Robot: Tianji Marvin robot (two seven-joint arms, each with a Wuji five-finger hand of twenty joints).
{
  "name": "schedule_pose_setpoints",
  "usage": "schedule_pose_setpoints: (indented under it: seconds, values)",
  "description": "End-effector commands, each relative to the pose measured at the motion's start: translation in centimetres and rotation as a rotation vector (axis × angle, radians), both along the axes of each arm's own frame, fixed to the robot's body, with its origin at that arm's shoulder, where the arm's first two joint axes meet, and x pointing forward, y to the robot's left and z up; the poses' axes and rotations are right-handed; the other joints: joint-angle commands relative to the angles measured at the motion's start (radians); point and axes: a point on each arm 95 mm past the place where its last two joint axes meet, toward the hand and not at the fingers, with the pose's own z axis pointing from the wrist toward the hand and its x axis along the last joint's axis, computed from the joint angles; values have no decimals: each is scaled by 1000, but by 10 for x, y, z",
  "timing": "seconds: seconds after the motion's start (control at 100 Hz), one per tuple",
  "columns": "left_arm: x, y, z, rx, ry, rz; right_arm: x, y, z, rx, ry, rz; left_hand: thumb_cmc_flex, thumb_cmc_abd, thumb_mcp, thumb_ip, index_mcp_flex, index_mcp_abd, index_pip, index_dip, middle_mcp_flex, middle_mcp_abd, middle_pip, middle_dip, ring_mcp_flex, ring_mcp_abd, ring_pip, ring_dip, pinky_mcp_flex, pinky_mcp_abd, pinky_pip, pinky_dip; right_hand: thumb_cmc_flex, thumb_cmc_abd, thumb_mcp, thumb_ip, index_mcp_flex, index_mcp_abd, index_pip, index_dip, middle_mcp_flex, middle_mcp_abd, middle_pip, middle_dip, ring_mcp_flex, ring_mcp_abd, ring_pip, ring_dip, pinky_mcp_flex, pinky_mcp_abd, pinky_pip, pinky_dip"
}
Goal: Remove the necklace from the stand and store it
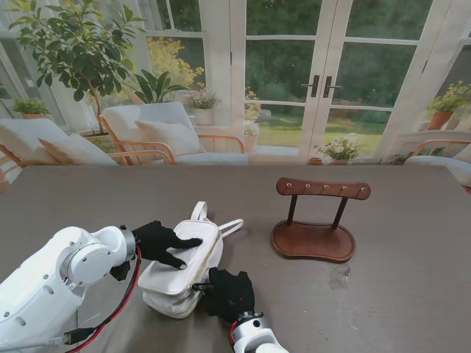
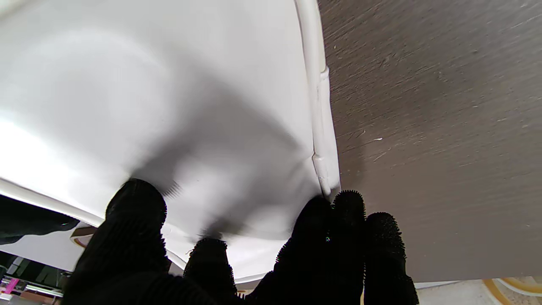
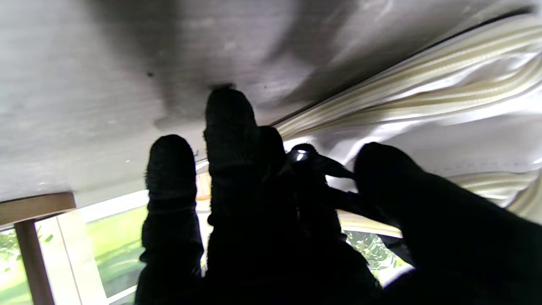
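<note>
On the dark wood-grain table I see a brown wooden stand with a peg bar, well apart to the right of a white leather handbag. My left hand lies flat on the bag's smooth top, fingers spread, gripping nothing. My right hand is about to pinch the small dark zipper pull at the bag's near end. I can't make out the necklace anywhere.
</note>
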Motion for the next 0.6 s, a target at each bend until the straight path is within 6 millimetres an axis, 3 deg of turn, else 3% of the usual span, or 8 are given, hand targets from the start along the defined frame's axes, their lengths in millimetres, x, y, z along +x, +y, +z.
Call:
schedule_pose_setpoints:
  seconds: [0.0, 0.13, 0.31, 0.48, 0.59]
  values:
    - [-24, 20, -51, 97, 150, 13, -3, -4, -7, 4, 34, -4, 22, -59, 46, 28, 352, 204, 974, 167, 142, -183, 187, 50, 34, -16, 25, 14, -14, -21, -6, -1, 81, -34, 83, -75, 28, -44, 95, -60, 60, -36, 8, 25, 82, 6, -26, -25, 111, -23, 63, -29]
    - [-25, 20, -52, 113, 144, -4, -1, -9, -4, 21, 31, 5, 15, -60, 55, 27, 349, 203, 971, 166, 142, -185, 188, 50, 34, -18, 25, 13, -15, -23, -7, -1, 127, -34, 61, -96, 58, -83, 154, -82, 123, -50, 0, 37, 138, 0, -24, -17, 153, -23, 80, -30]
    - [-25, 19, -52, 122, 143, -12, -1, -11, 0, 62, 20, 15, 8, -61, 64, 25, 350, 201, 970, 165, 141, -186, 189, 50, 33, -19, 24, 13, -16, -22, -9, -2, 89, -6, 44, -100, 61, -94, 155, -89, 124, -56, -5, 40, 145, 2, -28, -13, 156, -23, 81, -31]
    - [-26, 19, -52, 127, 144, -15, -1, -11, 2, 117, 12, 13, 5, -62, 72, 24, 351, 205, 970, 165, 141, -184, 190, 49, 33, -17, 24, 12, -15, -22, -9, -2, -47, 54, 41, -51, 55, -79, 87, -76, 83, -49, -23, 17, 121, 11, -54, -5, 132, -25, 71, -34]
    - [-27, 19, -52, 127, 146, -15, -1, -12, 4, 137, 3, 10, 1, -62, 76, 23, 350, 202, 969, 165, 142, -185, 190, 49, 35, -19, 25, 12, -15, -23, -9, -2, -91, 77, 40, -21, 51, -76, 58, -62, 69, -47, -26, 9, 106, 15, -64, -7, 122, -23, 66, -35]
